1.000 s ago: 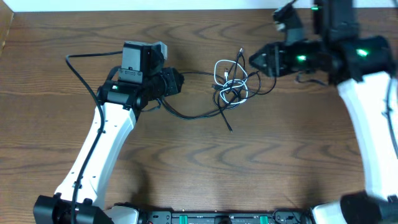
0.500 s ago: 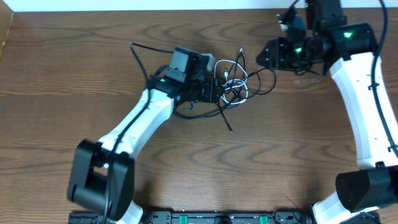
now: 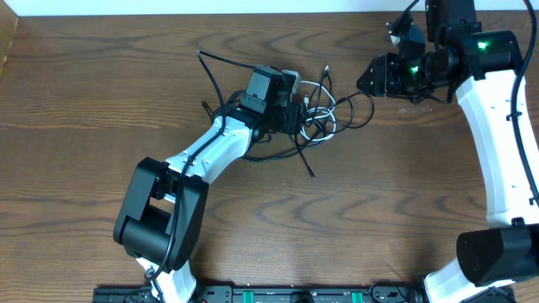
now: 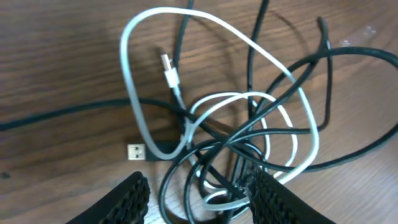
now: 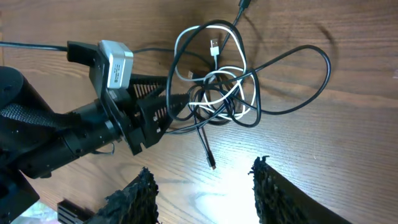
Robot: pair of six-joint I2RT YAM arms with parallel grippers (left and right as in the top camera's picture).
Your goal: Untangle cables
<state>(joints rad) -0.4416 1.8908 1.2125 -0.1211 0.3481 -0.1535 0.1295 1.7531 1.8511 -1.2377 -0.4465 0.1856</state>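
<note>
Now straddling tangled thin black and white cables (image 5: 217,93) with spread left pincer (image 4: 199,186). Hovering right pincer (image 5: 204,174), also spread, right of tangle.

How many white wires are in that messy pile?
1. The white cable loops through the middle of the tangle, woven among the black cables, just ahead of the left gripper. Black strands cover parts of it, so a piece may be hidden.

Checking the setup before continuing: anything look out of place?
Yes. The white cable and black cables lie snarled in one heap, loops threaded through each other, the open left claw straddling its edge.
</note>
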